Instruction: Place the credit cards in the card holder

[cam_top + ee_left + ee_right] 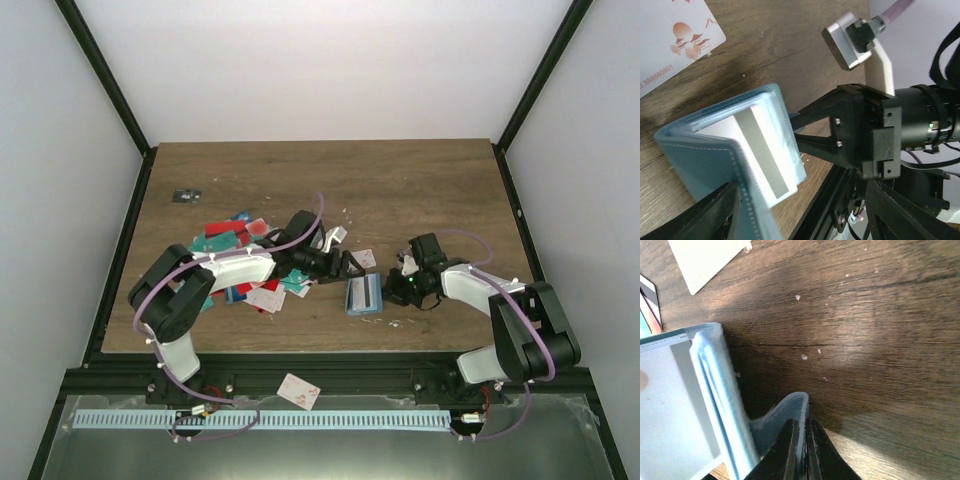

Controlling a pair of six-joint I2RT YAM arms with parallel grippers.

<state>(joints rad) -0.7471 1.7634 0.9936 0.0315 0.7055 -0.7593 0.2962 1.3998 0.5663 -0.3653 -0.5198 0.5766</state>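
Observation:
The teal card holder (363, 294) lies open near the table's front middle. A white card with a grey stripe (762, 150) sits in its inner pocket. My right gripper (802, 440) is shut on the holder's small tab (790, 407), and it shows in the top view (393, 287). My left gripper (802, 200) is open, its fingers wide apart on either side of the holder's (715, 150) near edge; it sits just behind the holder in the top view (350, 268). Several red, teal and white credit cards (240, 250) lie heaped to the left.
A white card with red blotches (675, 35) lies on the wood just behind the holder. Another such card (298, 391) rests on the front rail, off the table. A small dark object (186, 196) lies at the far left. Black frame posts edge the table.

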